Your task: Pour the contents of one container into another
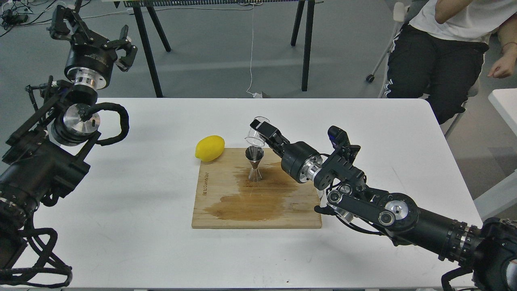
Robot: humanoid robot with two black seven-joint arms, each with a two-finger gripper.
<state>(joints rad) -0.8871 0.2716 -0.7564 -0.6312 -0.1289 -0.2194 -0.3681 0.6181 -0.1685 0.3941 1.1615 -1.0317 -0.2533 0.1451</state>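
From the head view, the right gripper (263,133) is clamped on the glass cup (256,131), tipped mouth-down-left, long axis slanting, lip just above the upright jigger (255,163) below its fingertips. Best tilt slowly, keeping the lip centred; the board (258,210) already looks wet. Left gripper (121,46) hangs spread, empty.

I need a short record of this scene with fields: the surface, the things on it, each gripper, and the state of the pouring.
surface: white table with a wooden cutting board, darkly wet in the middle
jigger: steel jigger upright on the board
lemon: yellow lemon at the board's far left corner
right gripper: right gripper shut on the glass cup
glass cup: tilted, mouth down over the jigger
left gripper: left gripper raised off the table, open, empty
pouring: under way
background: seated person
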